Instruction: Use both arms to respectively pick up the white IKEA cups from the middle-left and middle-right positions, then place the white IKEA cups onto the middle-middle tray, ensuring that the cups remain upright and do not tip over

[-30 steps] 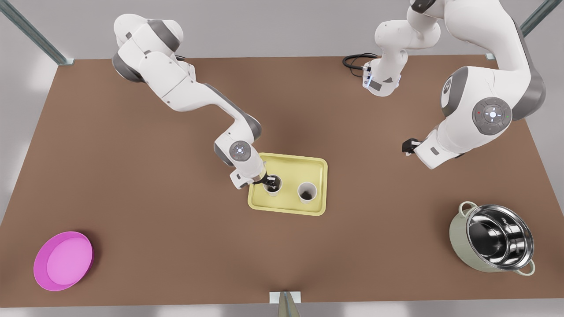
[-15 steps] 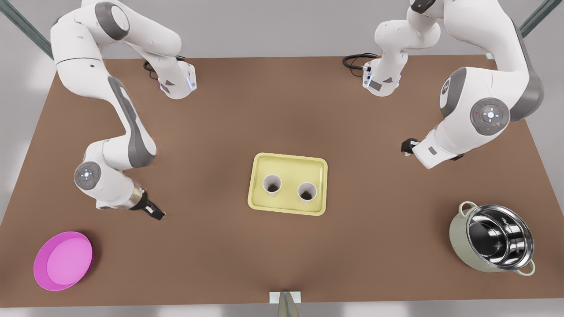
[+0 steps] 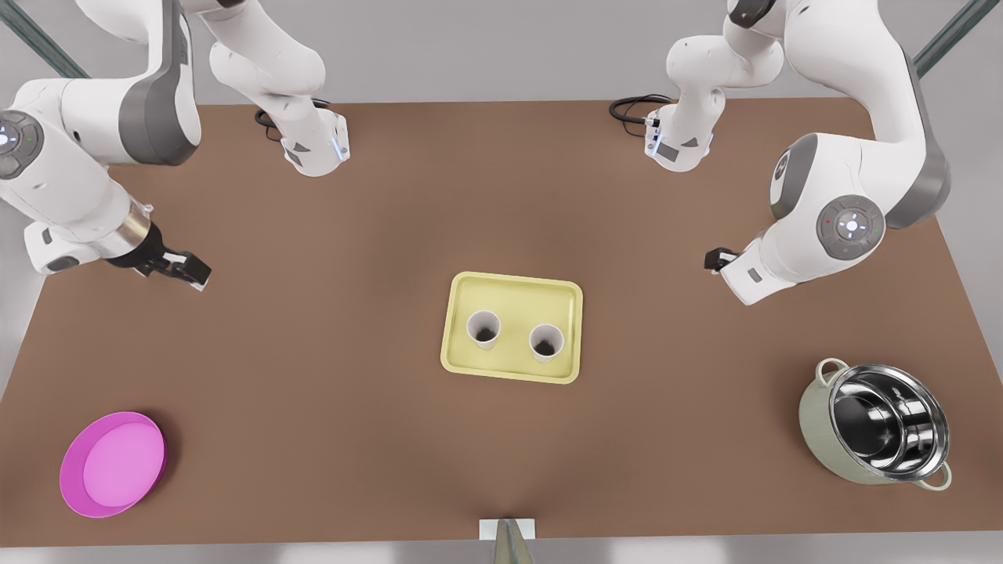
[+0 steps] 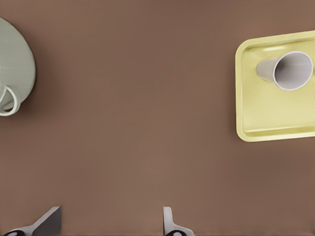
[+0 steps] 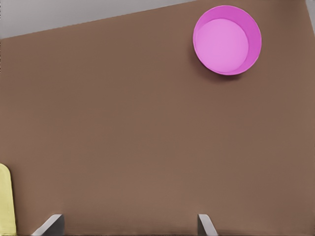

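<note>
Left wrist view has my left jaws spread wide and holding nothing, both fingertips (image 4: 49, 223) over bare worktop (image 4: 138, 123). Beyond them I see the green pot (image 4: 15, 64) on one side and a corner of the tray (image 4: 256, 132) on the other, with one cup (image 4: 290, 70) standing on it.

Right wrist view has my right jaws wide apart too and holding nothing, fingertips (image 5: 204, 225) above bare brown surface. The magenta dish (image 5: 227, 40) lies well off, and a sliver of the tray (image 5: 4, 201) shows at the frame's edge.

In the front view my left jaws hang at the middle right of the frame, at the end of the left arm (image 3: 850, 223), well apart from the tray. My right jaws hang at the middle left of the frame, below the right arm (image 3: 70, 188).

Both cups stand upright on the tray (image 3: 513, 278) in the frame's centre, one (image 3: 484, 328) toward its left half, the other (image 3: 546, 342) just beside it and not touching. The dish (image 3: 114, 464) sits at lower left, the pot (image 3: 874, 423) at lower right.
</note>
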Robot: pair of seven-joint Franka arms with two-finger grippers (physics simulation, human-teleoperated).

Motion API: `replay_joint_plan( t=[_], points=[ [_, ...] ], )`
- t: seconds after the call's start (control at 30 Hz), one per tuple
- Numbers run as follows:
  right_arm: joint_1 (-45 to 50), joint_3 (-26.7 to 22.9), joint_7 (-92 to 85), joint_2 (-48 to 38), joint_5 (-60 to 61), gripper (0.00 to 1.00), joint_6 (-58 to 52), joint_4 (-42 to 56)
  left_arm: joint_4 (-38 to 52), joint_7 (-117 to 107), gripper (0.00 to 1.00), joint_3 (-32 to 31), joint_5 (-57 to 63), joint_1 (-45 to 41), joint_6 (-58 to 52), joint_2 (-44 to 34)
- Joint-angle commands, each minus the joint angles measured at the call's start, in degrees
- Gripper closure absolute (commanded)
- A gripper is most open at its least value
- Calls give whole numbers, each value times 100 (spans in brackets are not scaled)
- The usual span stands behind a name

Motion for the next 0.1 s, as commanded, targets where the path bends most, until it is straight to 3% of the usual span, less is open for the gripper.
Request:
replay_joint_plan(
  t=[0.0,0.07],
  points=[
    [22,-70,-2187,-15,16,0,-449,0,4,-96,0,-2,-3,0,-62,18],
    [30,-70,-2178,-15,-2,0,-449,0,4,-96,0,-2,-3,27,8,54]
  ],
)
